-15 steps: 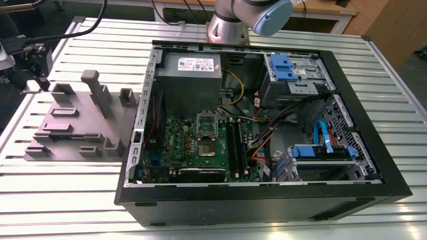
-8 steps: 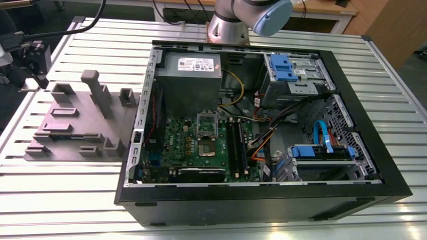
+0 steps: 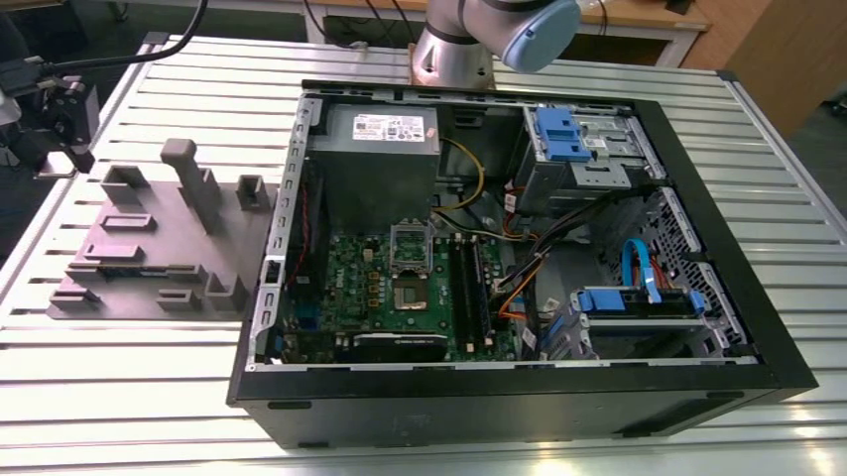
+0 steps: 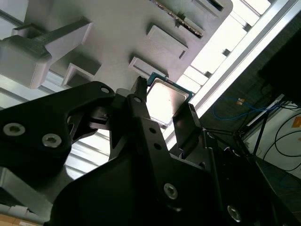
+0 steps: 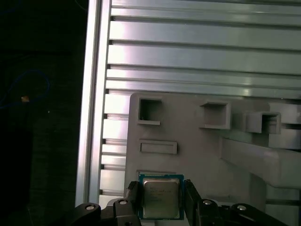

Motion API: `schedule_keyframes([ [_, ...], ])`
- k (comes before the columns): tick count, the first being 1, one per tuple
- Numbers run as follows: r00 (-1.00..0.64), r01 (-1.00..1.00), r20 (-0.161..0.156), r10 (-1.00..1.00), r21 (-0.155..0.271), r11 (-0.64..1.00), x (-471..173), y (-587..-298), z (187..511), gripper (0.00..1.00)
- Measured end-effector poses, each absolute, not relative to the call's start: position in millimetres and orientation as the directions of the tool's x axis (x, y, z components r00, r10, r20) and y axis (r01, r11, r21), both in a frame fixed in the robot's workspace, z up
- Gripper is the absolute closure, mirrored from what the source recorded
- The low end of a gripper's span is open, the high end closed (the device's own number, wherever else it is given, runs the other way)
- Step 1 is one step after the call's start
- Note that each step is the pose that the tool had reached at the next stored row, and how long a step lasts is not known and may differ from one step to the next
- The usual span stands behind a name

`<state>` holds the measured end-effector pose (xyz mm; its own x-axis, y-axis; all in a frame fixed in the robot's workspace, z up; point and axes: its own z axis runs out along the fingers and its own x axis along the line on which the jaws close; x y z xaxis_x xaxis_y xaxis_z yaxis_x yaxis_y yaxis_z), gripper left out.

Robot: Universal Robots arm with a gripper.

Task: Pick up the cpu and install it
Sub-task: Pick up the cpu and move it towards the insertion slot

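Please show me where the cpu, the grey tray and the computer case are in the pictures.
cpu (image 5: 161, 200): first wrist view, middle of its metal top.
grey tray (image 5: 197, 150): first wrist view, bare flat surface between its recesses.
computer case (image 3: 530, 402): exterior view, black outer side wall.

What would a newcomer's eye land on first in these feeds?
Probably the open computer case lying on the slatted metal table, its green motherboard exposed in the exterior view. Next, in both wrist views, the black claw straddling the silvery cpu, with the grey fixture block behind it.
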<state>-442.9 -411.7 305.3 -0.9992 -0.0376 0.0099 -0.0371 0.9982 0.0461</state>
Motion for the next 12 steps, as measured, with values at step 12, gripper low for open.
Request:
schedule_keyframes([
  [12,-0.999,-0.037,0.01,-0.038,0.046,0.998,-443.0,-411.7,309.9,0.53],
])
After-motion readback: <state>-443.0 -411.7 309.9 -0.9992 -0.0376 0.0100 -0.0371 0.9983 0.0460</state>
